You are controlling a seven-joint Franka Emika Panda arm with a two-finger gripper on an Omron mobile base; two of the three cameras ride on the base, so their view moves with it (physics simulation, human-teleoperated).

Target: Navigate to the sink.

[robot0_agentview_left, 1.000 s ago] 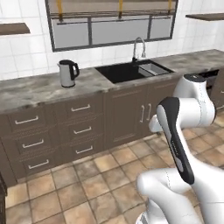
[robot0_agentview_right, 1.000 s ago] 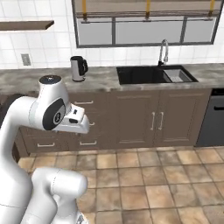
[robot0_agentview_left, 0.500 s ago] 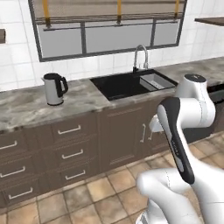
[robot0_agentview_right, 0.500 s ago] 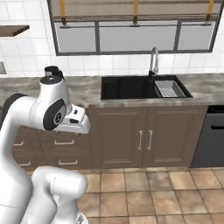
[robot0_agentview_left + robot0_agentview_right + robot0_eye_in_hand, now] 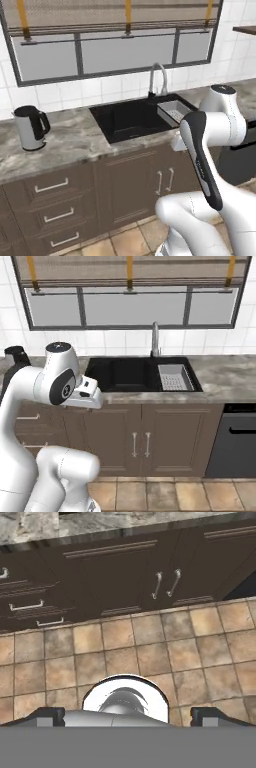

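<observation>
The sink (image 5: 131,120) is a wide matte-black basin set in the marble counter, straight ahead under the window. Its curved chrome faucet (image 5: 157,79) rises behind it, and a light grey ribbed drainer tray (image 5: 172,111) fills its right end. From the right base view the sink (image 5: 122,375), faucet (image 5: 155,339) and tray (image 5: 174,378) sit near the middle. My arm is folded in front of the counter, hand pointing down. My gripper (image 5: 128,716) is open over the floor tiles, fingertips (image 5: 48,715) wide apart, holding nothing.
A grey kettle (image 5: 30,128) stands on the counter left of the sink. Dark cabinet doors (image 5: 140,438) run below the basin, drawers (image 5: 54,211) to the left, a black dishwasher (image 5: 239,440) to the right. Brown floor tiles (image 5: 150,654) lie between me and the cabinets.
The whole picture has shifted: the base has driven closer and sideways, so the sink now sits larger and nearer the middle. The arm keeps its folded pose.
</observation>
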